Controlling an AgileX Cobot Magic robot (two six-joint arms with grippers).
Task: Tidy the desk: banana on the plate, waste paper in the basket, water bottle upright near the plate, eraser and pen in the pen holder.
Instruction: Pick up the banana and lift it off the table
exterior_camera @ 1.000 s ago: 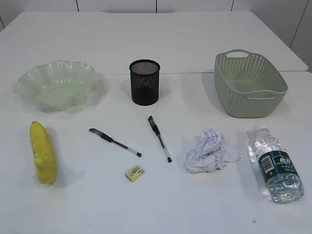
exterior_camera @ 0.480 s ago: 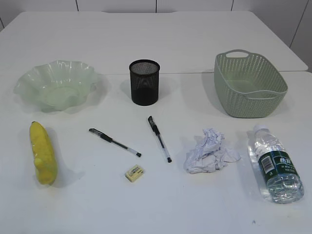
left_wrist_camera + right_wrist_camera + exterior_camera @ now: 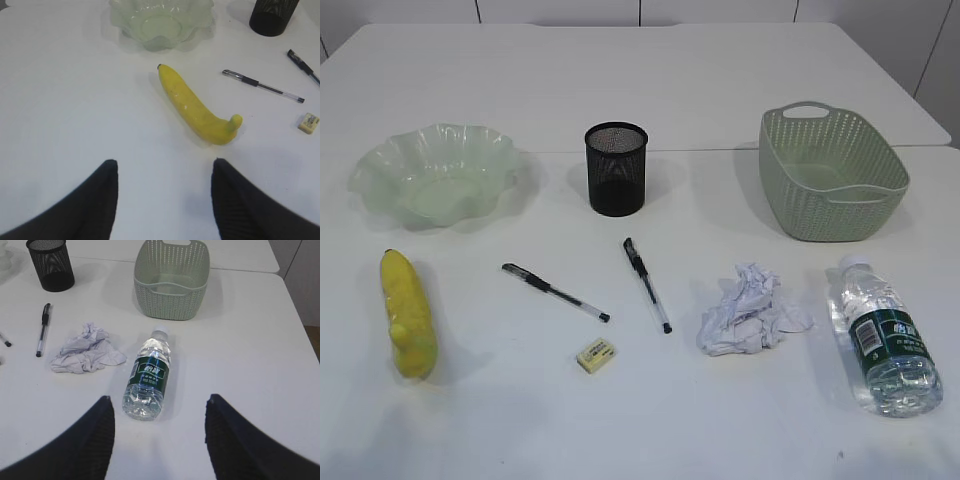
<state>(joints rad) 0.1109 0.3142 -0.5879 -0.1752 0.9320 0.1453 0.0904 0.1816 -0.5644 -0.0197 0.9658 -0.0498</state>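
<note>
At the bottom of the left wrist view, the left gripper [image 3: 164, 200] stands wide open and empty, its two dark fingers framing bare white table. Just above them, at frame centre, lies the banana [image 3: 197, 107], running from upper left to lower right with its stem curling up at the right end. It looks soft and easily bruised; a gentle grasp across the thick middle seems safest. The ruffled glass plate [image 3: 161, 22] sits at the top centre, likely fragile.

The right gripper [image 3: 159, 440] is likewise wide open with nothing held. Above it, near centre, the water bottle [image 3: 148, 380] lies on its side, cap pointing toward the basket [image 3: 172, 275] at the top. It probably rolls and is slick; gripping the labelled body should hold. The waste paper [image 3: 86, 355], left of the bottle, looks light and crushable.

In the exterior view, two pens [image 3: 555, 292] [image 3: 647, 284] and the eraser [image 3: 595, 354] lie below the mesh pen holder [image 3: 616, 168].
</note>
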